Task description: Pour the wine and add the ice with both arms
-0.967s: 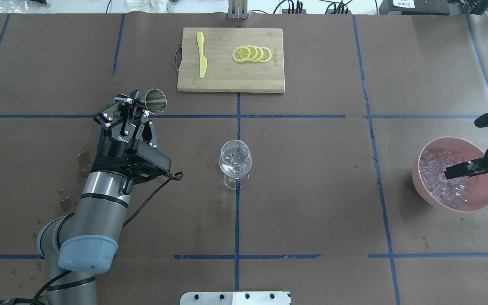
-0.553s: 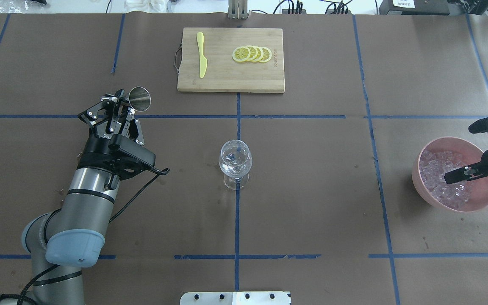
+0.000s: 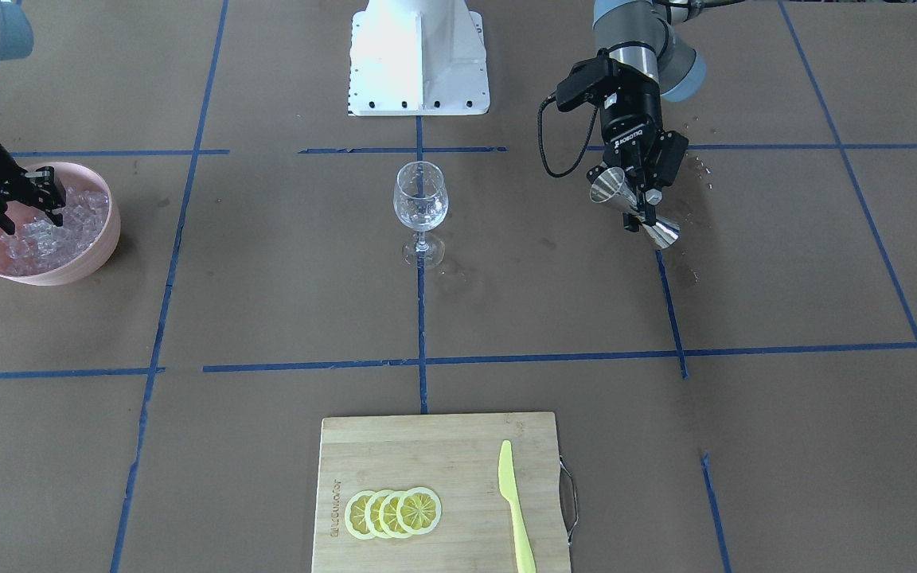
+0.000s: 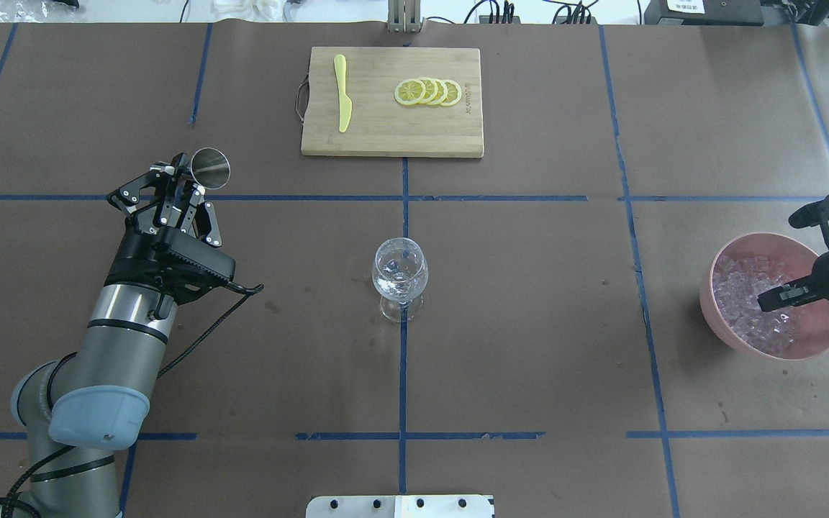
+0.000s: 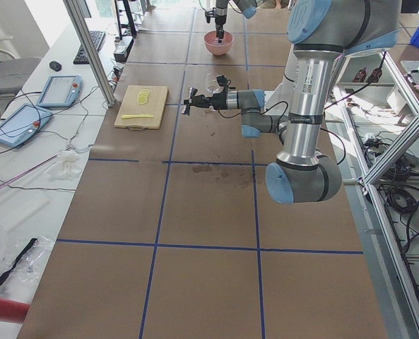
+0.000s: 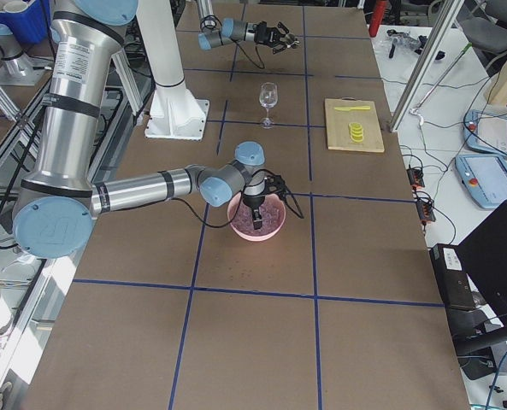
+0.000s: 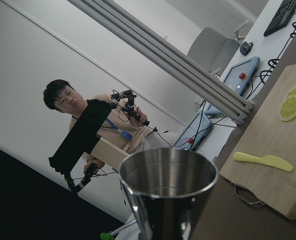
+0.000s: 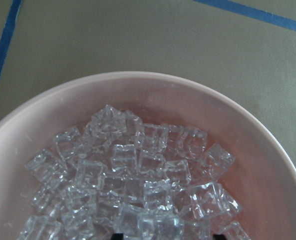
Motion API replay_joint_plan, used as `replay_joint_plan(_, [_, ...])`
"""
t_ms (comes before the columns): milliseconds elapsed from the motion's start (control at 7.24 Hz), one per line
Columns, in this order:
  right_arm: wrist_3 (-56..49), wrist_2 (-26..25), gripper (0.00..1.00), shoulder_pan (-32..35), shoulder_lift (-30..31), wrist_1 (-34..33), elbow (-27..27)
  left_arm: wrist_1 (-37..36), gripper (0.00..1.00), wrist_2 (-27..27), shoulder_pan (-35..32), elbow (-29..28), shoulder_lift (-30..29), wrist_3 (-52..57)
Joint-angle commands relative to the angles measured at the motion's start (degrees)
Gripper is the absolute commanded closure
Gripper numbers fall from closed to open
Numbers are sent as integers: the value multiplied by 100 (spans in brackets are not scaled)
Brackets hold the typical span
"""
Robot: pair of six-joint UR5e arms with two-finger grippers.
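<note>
My left gripper (image 4: 184, 178) is shut on the waist of a steel jigger (image 4: 211, 167), which it holds tilted above the table, left of the wine glass (image 4: 400, 277). The jigger's open cup shows at the bottom middle of the left wrist view (image 7: 167, 185). The clear glass stands upright at the table's middle (image 3: 420, 208) with glassy glints in its bowl. My right gripper (image 4: 803, 253) is open, its fingers down in the heap of ice (image 4: 742, 284) in a pink bowl (image 4: 707, 288) at the right. The right wrist view shows ice cubes (image 8: 138, 180) close below.
A wooden cutting board (image 4: 386, 133) at the far middle carries lemon slices (image 4: 429, 91) and a yellow knife (image 4: 342, 101). The white pedestal (image 3: 419, 56) stands at my side of the table. Wet spots (image 3: 693, 171) mark the paper under the left arm.
My left arm has moved left with the jigger, farther from the glass. My right gripper has sunk slightly lower into the bowl of ice, still open.
</note>
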State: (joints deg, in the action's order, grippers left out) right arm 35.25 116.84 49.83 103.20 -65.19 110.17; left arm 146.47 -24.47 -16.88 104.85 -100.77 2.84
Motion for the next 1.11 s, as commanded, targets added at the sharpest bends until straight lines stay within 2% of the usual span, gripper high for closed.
replay_joint_plan(0, [-124, 14, 85, 0, -2, -11, 4, 205, 100, -49, -61, 0, 206, -11])
replay_joint_plan(138, [-124, 23, 100, 0, -11, -11, 13, 259, 100, -49, -70, 0, 302, -11])
replay_joint_plan(415, [-124, 23, 100, 53, -2, -11, 152, 286, 100, -49, -87, 0, 408, -20])
replay_joint_plan(691, [-115, 119, 100, 350, 7, -46, 503, 759, 100, -206, -114, -9, 820, -29])
replay_joint_plan(829, [-72, 163, 100, 448, 15, -55, 644, 909, 100, -216, -114, -17, 970, -168])
replay_joint_plan(967, [-28, 277, 100, 562, 7, -46, 715, 971, 100, -425, -114, -18, 1259, -822])
